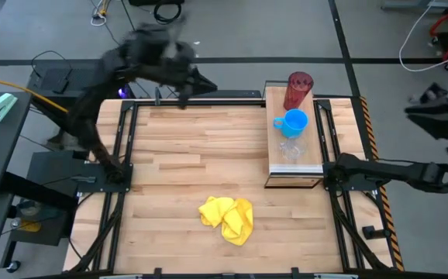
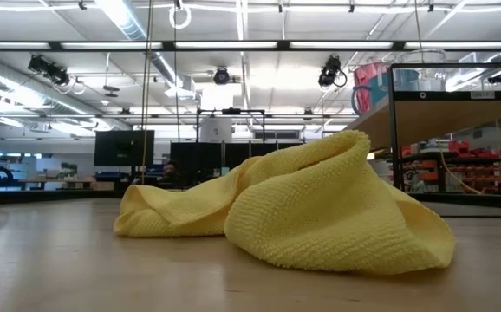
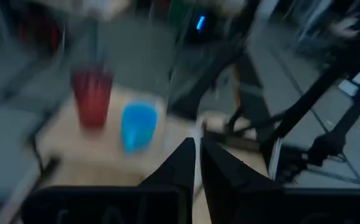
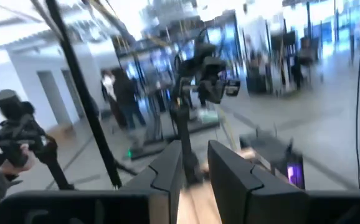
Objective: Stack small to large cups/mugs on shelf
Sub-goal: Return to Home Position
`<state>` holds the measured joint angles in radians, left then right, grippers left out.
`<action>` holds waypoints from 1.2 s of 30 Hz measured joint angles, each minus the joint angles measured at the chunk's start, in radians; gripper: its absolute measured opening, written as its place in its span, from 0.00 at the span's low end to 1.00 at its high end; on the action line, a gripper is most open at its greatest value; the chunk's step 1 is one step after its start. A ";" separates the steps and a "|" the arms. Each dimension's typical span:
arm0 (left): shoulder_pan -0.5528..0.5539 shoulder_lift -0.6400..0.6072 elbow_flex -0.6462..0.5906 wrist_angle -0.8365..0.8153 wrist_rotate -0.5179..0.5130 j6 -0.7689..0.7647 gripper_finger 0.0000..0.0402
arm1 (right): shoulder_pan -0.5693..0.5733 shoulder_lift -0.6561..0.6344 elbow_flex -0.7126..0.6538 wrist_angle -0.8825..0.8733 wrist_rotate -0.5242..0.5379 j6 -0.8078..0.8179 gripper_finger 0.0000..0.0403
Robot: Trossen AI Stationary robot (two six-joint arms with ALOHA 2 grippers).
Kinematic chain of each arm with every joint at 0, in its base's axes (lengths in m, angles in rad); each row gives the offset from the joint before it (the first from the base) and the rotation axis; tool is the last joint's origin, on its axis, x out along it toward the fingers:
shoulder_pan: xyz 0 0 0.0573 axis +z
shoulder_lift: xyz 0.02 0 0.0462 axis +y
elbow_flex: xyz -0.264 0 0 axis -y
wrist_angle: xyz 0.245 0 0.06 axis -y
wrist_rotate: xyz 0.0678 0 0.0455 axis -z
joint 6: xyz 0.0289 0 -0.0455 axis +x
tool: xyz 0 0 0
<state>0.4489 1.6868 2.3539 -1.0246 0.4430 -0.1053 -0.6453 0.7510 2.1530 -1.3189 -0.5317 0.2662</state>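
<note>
Butcher-block boards of the table [image 1: 208,155] are seen from above, with the shelf [image 1: 311,136] set along the right edge and reaching to the far right corner. Three vessels are lined up on it, apart from one another. The clear plastic cup [image 1: 290,149] is at the shelf's near end, the blue mug [image 1: 292,122] is in the middle, and the red tumbler [image 1: 298,91] is at the far end. They are thus ordered small to large. A crumpled yellow cloth [image 1: 227,217] is left on the table near the middle of the near edge, well apart from the shelf.

The left gripper [image 3: 198,142] is held high near the middle of the far edge, its fingers brought almost together with nothing between them. The right gripper [image 4: 195,146] is kept high up, out past the right edge. A narrow gap is shown between its fingers, and nothing is gripped.

With all three vessels standing on the shelf, the placing is judged to be done and the return to the rest pose to be in hand. What remains calls for both arms to be folded away from the shelf, so that the row is not brushed.
</note>
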 joint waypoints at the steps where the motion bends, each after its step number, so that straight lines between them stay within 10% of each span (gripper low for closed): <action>1: -0.011 -0.030 0.000 0.033 -0.001 0.018 0.07 | 0.003 -0.016 0.004 0.014 0.008 0.004 0.21; 11: -0.006 -0.238 0.002 -0.061 -0.153 0.071 0.09 | 0.071 -0.144 0.011 0.017 0.171 -0.007 0.21; 21: 0.089 -0.256 0.001 -0.096 -0.151 0.098 0.08 | 0.466 -0.211 0.012 0.174 0.384 -0.083 0.21; 28: 0.167 -0.247 -0.096 0.101 0.039 0.078 0.07 | 0.855 -0.210 -0.052 0.300 0.582 -0.148 0.21; 36: 0.204 -0.253 -0.373 0.286 0.151 0.014 0.10 | 1.098 -0.208 -0.388 0.589 0.469 -0.137 0.21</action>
<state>0.6524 1.4338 1.9807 -0.7385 0.5937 -0.0911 0.4530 0.5433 1.7654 -0.7296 -0.0624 0.1293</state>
